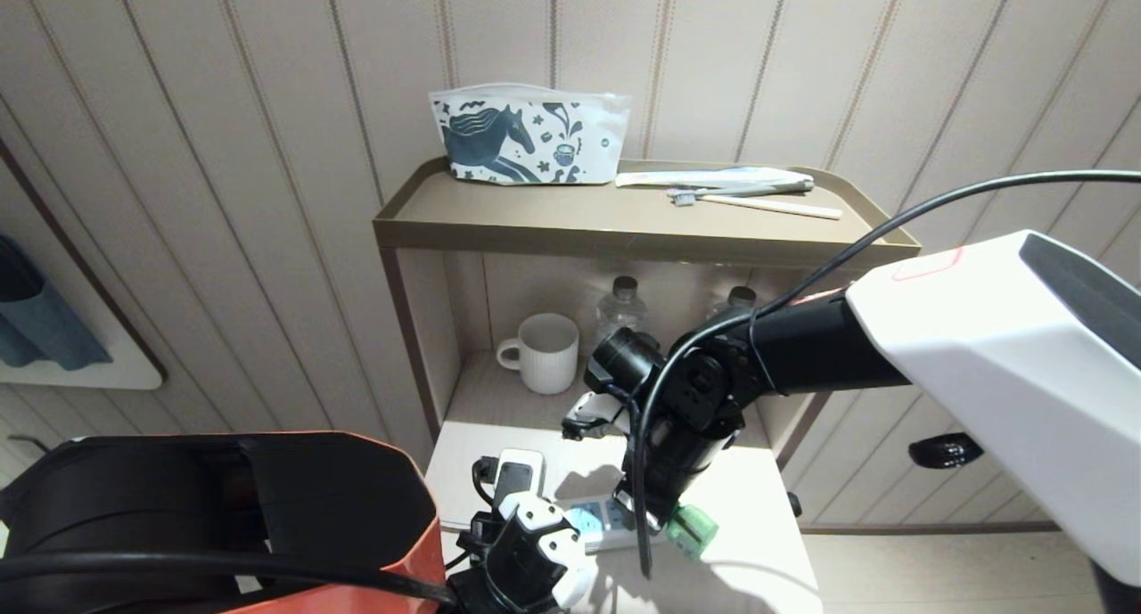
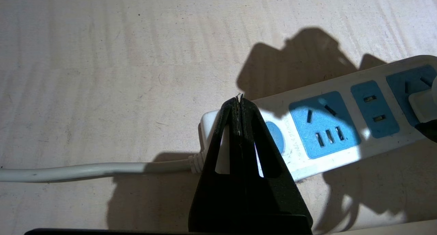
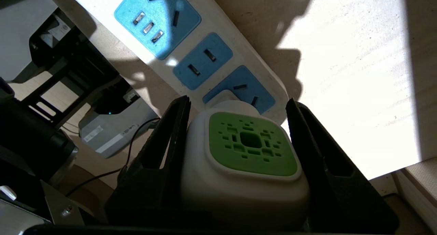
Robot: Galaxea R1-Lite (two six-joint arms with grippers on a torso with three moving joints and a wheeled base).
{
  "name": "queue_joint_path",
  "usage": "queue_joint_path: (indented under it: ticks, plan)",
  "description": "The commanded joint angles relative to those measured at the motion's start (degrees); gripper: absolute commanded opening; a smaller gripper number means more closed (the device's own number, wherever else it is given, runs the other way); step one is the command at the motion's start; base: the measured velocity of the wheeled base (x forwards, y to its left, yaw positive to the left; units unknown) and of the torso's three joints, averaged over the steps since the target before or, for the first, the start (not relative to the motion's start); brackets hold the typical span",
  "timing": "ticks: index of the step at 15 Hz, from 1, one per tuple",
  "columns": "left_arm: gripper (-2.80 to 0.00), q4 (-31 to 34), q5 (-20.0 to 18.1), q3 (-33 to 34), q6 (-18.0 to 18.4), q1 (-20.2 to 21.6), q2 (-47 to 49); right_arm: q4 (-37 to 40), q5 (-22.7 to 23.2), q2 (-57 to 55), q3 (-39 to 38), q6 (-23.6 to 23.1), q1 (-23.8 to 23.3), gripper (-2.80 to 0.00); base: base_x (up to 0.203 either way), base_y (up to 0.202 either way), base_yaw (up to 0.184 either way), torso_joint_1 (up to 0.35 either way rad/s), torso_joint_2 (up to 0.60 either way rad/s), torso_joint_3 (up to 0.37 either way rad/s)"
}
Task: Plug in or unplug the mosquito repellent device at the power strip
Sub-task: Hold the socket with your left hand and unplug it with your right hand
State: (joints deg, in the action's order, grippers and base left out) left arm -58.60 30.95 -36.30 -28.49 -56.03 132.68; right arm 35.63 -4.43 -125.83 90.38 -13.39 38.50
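On the pale table top point(image 1: 767, 578) in front of the tan shelf unit point(image 1: 624, 231), the power strip point(image 1: 595, 523) lies flat, its grey-white cord point(image 2: 95, 169) leaving at the left end, beside the blue oval button point(image 2: 277, 139). The right gripper point(image 3: 239, 105) points down over the right end of the strip, and its two black fingers point(image 3: 167, 136) are clamped on opposite sides of the white plug head of the mosquito repellent device point(image 3: 245, 160), green vented centre facing the wrist camera. The plug head sits against the last light-blue socket panel at that end; whether the prongs are fully seated cannot be told, since the head hides them. In the head view the device's green body point(image 1: 693, 529) shows just right of the arm, at the strip's right end. The left gripper point(image 2: 239, 102) hangs above the button end of the strip, fingers pressed together with nothing between them, tips over the strip's corner next to the button; contact with the strip cannot be told. The two middle socket panels between the grippers stand empty. Farther back, on the lower shelf, a white ribbed mug point(image 1: 544, 351) and two clear bottles point(image 1: 619, 307) stand; on top, a horse-print pouch point(image 1: 526, 137) and a toothbrush point(image 1: 749, 191) lie.
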Motion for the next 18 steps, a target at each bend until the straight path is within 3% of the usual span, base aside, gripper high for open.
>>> queue_joint_path:
  ticks: [1,7,10,11,18]
  plan:
    - [-2.80,0.24,-0.10,0.12,-0.16,-0.24,0.65,0.14,-0.05,0.06,0.25,-0.06,-0.03,-2.80,0.000,0.000,0.000,0.000,0.00,0.000]
    - [-2.80,-1.43,-0.01,0.53,-0.08,-1.19,1.88,0.14,-0.94,-1.44,2.51,0.38,1.18,-2.80,0.000,0.000,0.000,0.000,0.00,0.000]
    - [-2.80,-1.69,0.07,0.97,-0.08,-1.98,1.88,0.50,-9.52,-6.06,4.30,0.11,3.75,-2.80,0.000,0.000,0.000,0.000,0.00,0.000]
    - [-2.80,-1.69,0.07,0.97,-0.08,-1.98,1.79,0.67,-10.14,-6.22,4.54,0.03,4.19,-2.80,0.000,0.000,0.000,0.000,0.00,0.000]
    - [-2.80,-1.69,0.69,1.02,0.01,-2.07,1.88,0.75,-10.17,-0.38,3.29,0.24,0.85,-2.80,0.000,0.000,0.000,0.000,0.00,0.000]
